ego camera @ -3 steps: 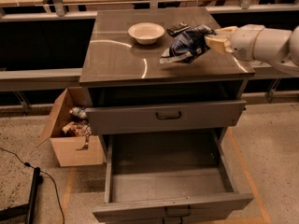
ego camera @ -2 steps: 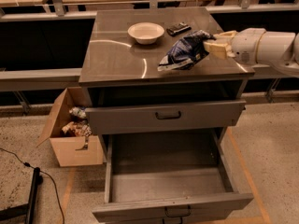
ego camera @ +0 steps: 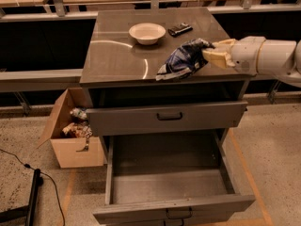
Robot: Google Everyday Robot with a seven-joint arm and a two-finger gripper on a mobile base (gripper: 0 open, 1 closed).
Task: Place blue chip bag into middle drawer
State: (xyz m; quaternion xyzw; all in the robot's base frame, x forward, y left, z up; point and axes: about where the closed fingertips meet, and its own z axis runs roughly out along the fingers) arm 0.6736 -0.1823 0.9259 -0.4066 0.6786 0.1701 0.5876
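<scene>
The blue chip bag (ego camera: 181, 60) is a wrinkly dark-blue foil bag with white patches. It hangs over the front right part of the cabinet top (ego camera: 113, 55). My gripper (ego camera: 210, 55) reaches in from the right and is shut on the bag's right end; the bag's lower tip is near or on the top's front edge. The middle drawer (ego camera: 167, 182) is pulled wide open below, with a bare grey floor and nothing in it. Its small dark handle (ego camera: 178, 214) is on the front panel.
A round white bowl (ego camera: 147, 33) and a small flat black device (ego camera: 179, 29) sit at the back of the top. The upper drawer (ego camera: 164, 117) is slightly open. A cardboard box (ego camera: 75, 138) with items stands at the left, with a black cable (ego camera: 35, 192) on the floor.
My gripper has carried the bag from beside the black device toward the front of the cabinet top. The bag now hangs lower and nearer the front edge.
</scene>
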